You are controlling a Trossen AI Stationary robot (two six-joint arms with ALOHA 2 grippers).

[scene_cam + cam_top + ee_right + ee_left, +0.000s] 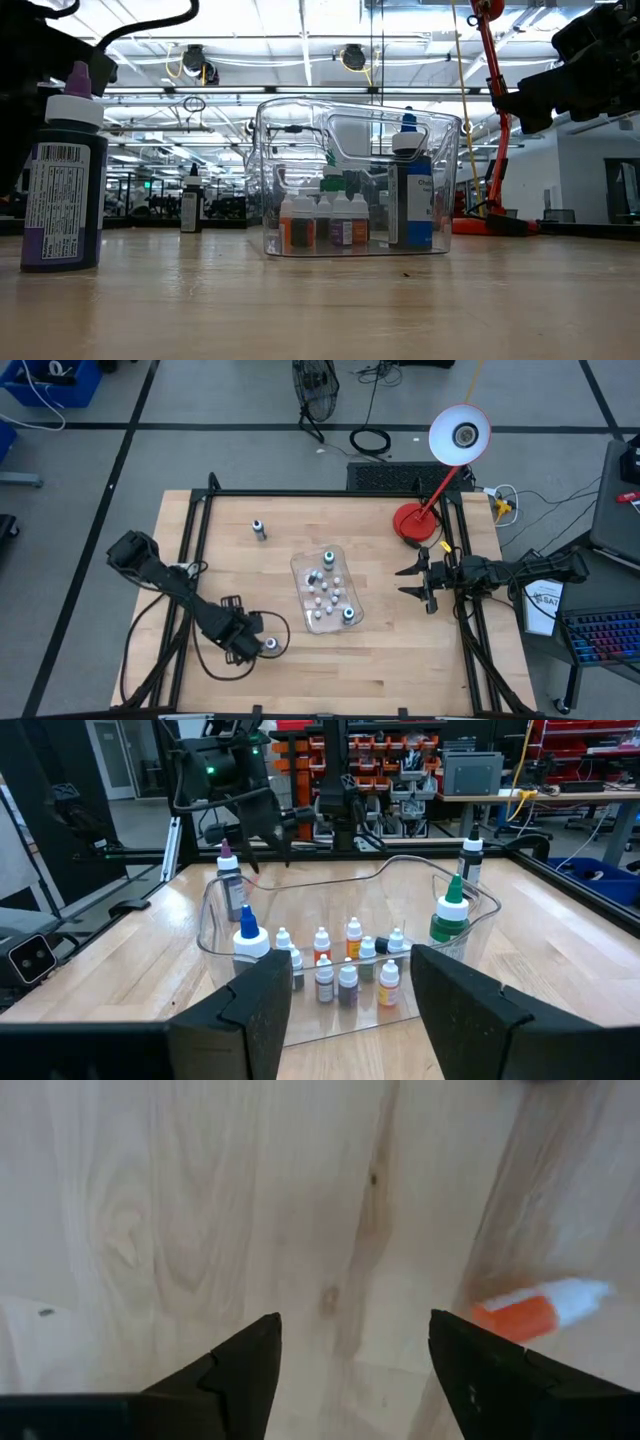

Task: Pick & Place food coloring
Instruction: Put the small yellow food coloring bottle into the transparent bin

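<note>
High view: left pincer (262, 646) hovers by a purple-capped bottle (271, 645) near the table's (400, 660) front, outside the tray (301, 567).

Left wrist view: its fingers gape, empty (release apparently finished); retreating comes next.

Right wrist view: right pincer (350, 982) waits, parted, empty.

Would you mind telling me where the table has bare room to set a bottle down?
The front right corner, between the clear tray and the right gripper, is bare. So is the back left, short of the lone bottle. Inside the tray is crowded with small bottles.
</note>
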